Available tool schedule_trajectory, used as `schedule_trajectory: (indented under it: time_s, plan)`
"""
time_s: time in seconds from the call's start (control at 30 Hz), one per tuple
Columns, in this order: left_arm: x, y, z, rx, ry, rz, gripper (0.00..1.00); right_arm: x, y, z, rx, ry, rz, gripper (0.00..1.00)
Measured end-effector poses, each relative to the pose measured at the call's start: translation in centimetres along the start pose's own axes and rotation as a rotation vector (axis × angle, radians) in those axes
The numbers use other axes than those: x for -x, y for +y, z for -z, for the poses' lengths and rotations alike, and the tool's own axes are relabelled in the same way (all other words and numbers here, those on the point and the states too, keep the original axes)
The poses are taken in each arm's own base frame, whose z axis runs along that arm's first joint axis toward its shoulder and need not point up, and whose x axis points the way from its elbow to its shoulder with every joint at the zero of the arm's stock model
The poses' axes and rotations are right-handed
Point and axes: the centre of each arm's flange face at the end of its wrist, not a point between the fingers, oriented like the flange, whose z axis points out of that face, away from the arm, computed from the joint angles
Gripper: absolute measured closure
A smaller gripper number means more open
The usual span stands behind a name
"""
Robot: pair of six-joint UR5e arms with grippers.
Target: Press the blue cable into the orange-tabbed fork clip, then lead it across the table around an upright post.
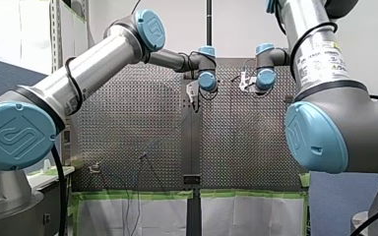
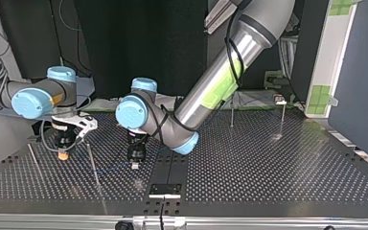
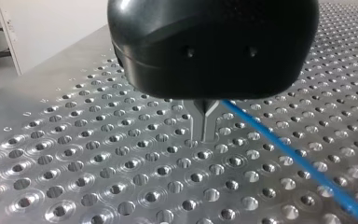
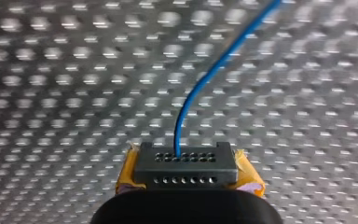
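Observation:
The thin blue cable [image 4: 205, 77] comes out of a dark block with rows of holes, held between the yellow pads of my right gripper [image 4: 186, 163]. It curves away over the perforated table [image 4: 65, 93]. In the top view my right gripper [image 2: 63, 155] hangs low at the left and my left gripper [image 2: 135, 165] near the middle. A faint stretch of cable [image 2: 110, 166] runs between them. My left gripper [image 3: 204, 135] has its metal fingertips together just above the plate. The cable [image 3: 289, 154] passes close beside them; whether it is pinched is hidden. No orange-tabbed clip shows clearly.
Two thin upright posts [image 2: 232, 112] [image 2: 282, 120] stand at the top view's back right, the outer one with a small fitting on top. Slanted thin rods [image 2: 92, 165] [image 2: 34, 163] stand near my right gripper. A black strip [image 2: 165, 189] divides the table.

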Motion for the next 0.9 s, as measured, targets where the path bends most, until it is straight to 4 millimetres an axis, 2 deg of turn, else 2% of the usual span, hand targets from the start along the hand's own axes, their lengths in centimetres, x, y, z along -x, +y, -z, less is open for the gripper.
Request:
schedule_trajectory:
  time_s: [0.13,0.17,0.2,0.23,0.27,0.3,0.37,0.4,0.47,0.5,0.57,0.6,0.63,0.67,0.7,0.77,0.8,0.83,0.9]
  plan:
    - [0.0,0.1,0.0,0.009,0.003,-0.011,1.00,1.8,-0.1,0.2,0.001,-0.027,0.003,1.00]
    - [0.0,0.2,0.0,0.011,0.004,-0.014,0.90,2.1,-0.1,0.3,0.001,-0.030,0.003,1.00]
    - [0.0,0.2,0.0,0.014,0.005,-0.017,0.90,2.5,-0.1,0.3,0.001,-0.032,0.003,1.00]
    - [0.0,0.3,0.1,0.018,0.005,-0.021,0.82,2.8,-0.1,0.3,0.001,-0.034,0.002,1.00]
    - [0.0,0.3,0.1,0.022,0.005,-0.024,0.76,3.2,-0.1,0.4,0.001,-0.035,0.002,1.00]
    - [0.0,0.4,0.1,0.026,0.006,-0.027,0.76,3.6,-0.1,0.4,0.001,-0.037,0.000,1.00]
    - [0.0,0.5,0.0,0.034,0.005,-0.035,0.63,4.1,-0.1,0.5,0.001,-0.037,-0.001,1.00]
    - [0.0,0.5,0.0,0.036,0.005,-0.039,0.63,4.5,-0.1,0.5,0.001,-0.037,-0.002,1.00]
    - [0.0,0.6,0.0,0.039,0.006,-0.049,0.54,4.9,-0.1,0.6,0.001,-0.039,-0.003,1.00]
    - [0.0,0.6,0.0,0.040,0.006,-0.053,0.54,5.2,0.0,0.6,0.002,-0.040,-0.004,1.00]
    - [0.0,0.7,0.0,0.043,0.006,-0.059,0.40,5.5,0.0,0.6,0.002,-0.041,-0.004,1.00]
    - [0.0,0.8,0.0,0.044,0.007,-0.061,0.40,5.6,0.0,0.6,0.002,-0.041,-0.004,1.00]
    - [0.0,0.8,0.0,0.046,0.008,-0.064,0.34,5.7,0.0,0.6,0.002,-0.042,-0.004,1.00]
    - [0.0,0.9,0.0,0.049,0.009,-0.065,0.25,5.7,0.0,0.6,0.002,-0.042,-0.003,1.00]
    - [0.0,1.0,0.0,0.053,0.009,-0.066,0.25,5.8,0.0,0.6,0.003,-0.043,-0.003,1.00]
    - [0.0,1.1,-0.1,0.061,0.009,-0.068,0.11,6.0,0.1,0.6,0.005,-0.046,-0.001,1.00]
    - [0.0,1.1,-0.1,0.065,0.009,-0.069,0.11,6.2,0.2,0.6,0.008,-0.048,0.000,1.00]
    - [0.0,1.2,-0.1,0.070,0.008,-0.071,0.02,6.4,0.3,0.6,0.010,-0.049,0.000,1.00]
    - [0.1,1.3,0.0,0.082,0.007,-0.072,0.02,6.8,0.5,0.6,0.015,-0.049,-0.002,1.00]
